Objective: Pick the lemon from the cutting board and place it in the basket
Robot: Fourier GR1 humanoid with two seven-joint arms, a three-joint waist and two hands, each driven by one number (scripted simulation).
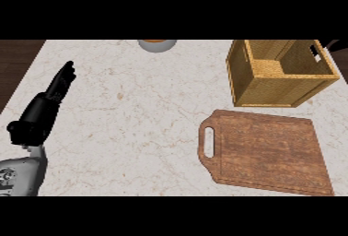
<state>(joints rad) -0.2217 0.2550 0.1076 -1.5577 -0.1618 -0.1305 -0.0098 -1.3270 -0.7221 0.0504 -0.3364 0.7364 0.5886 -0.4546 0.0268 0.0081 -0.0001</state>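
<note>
Left hand [39, 115] rests at the counter's [136, 115] left edge: fingers straight, pointing toward the far edge, holding nothing. Right hand: partly in view at the far right, behind the basket. Board [268, 152] lies at the near right corner, well apart from the left hand, slot facing it. It is bare, with no lemon showing. Basket [272, 94] stands just beyond at the far right corner, with no lemon visible inside either.

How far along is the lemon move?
Off the board, it seems: the cutting board lies bare. In hand: nothing shows; the left hand rests open at the left, the right hand is only partly in view. Left: confirming placement; no lemon shows inside the basket.
</note>
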